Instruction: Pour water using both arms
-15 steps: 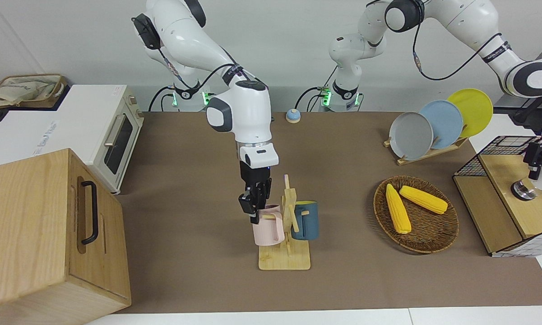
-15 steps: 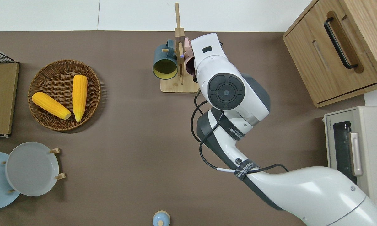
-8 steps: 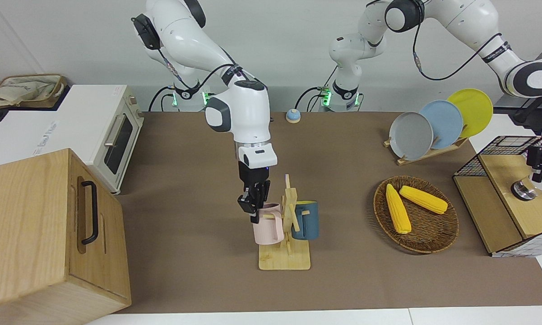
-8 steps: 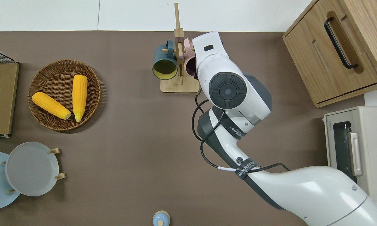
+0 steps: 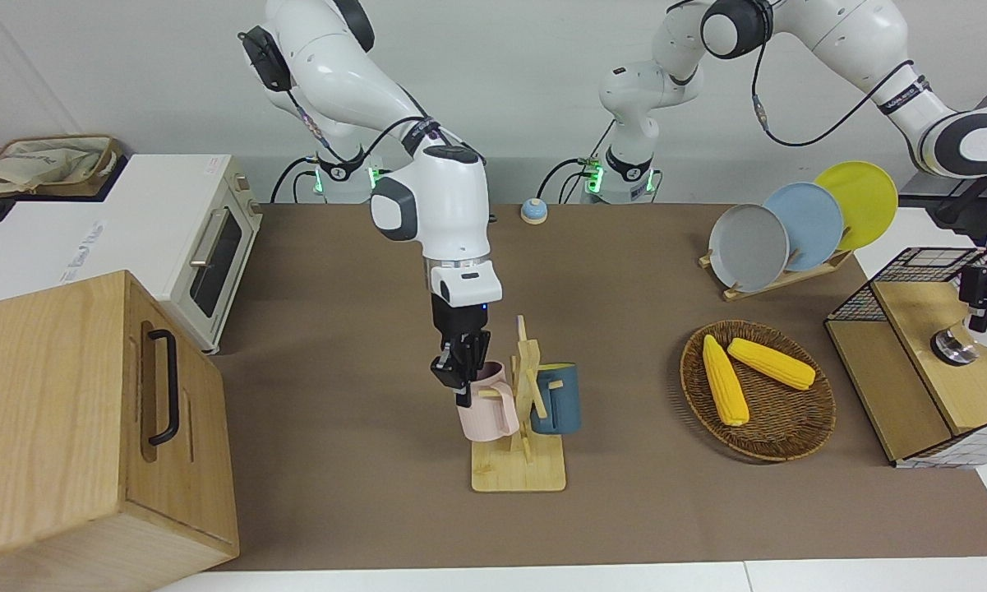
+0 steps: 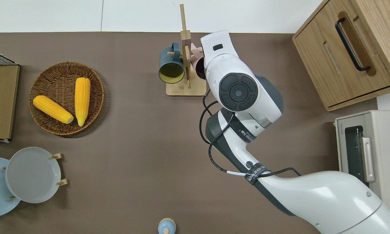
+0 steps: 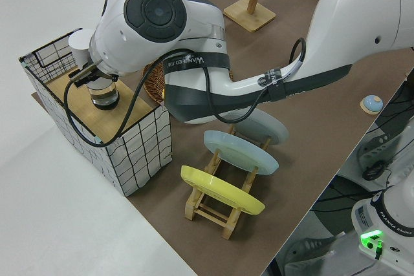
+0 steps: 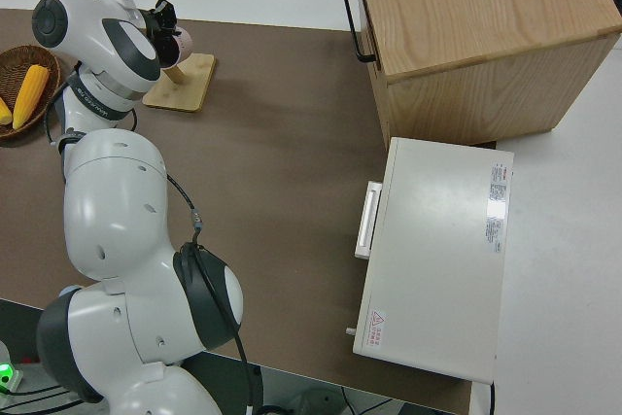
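Observation:
A pink mug (image 5: 486, 409) hangs tilted at a wooden mug rack (image 5: 518, 473), on the side toward the right arm's end. My right gripper (image 5: 463, 372) is shut on its rim; the wrist hides the gripper in the overhead view, where only part of the pink mug (image 6: 197, 65) shows. A dark blue mug (image 5: 555, 399) hangs on the rack's opposite side. My left gripper (image 5: 981, 312) holds a small shiny vessel (image 5: 953, 345) that stands on the wooden top of a wire crate (image 5: 912, 271). No water is visible.
A wicker basket (image 5: 814, 432) with two corn cobs lies between the rack and the crate. A plate rack (image 5: 777, 284) holds grey, blue and yellow plates. A wooden cabinet (image 5: 57, 427) and a toaster oven (image 5: 189, 238) stand at the right arm's end. A small blue knob (image 5: 532, 210) sits near the robots.
My right gripper has lifted the pink mug slightly and drawn it toward the right arm's end, tilting it. The left gripper has closed on the shiny vessel.

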Motion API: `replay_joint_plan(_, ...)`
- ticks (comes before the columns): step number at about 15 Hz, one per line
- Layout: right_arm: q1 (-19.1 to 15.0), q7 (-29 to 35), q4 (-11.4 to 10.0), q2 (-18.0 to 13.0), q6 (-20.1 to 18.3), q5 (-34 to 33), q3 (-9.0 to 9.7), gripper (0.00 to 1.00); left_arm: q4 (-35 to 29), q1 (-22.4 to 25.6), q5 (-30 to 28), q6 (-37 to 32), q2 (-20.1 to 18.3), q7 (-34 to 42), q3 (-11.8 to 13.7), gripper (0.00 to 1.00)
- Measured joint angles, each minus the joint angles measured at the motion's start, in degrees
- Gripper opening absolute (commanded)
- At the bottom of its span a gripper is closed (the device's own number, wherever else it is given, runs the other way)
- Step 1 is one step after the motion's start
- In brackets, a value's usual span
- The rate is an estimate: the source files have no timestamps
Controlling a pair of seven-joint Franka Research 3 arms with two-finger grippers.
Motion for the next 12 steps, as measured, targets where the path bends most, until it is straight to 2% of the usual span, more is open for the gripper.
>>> replay_joint_plan(12,0.0,2.0,0.1,0.1,0.0,0.0,0.08,0.031,0.0,0.0,0.0,0.0,0.0,0.0,0.0,0.00)
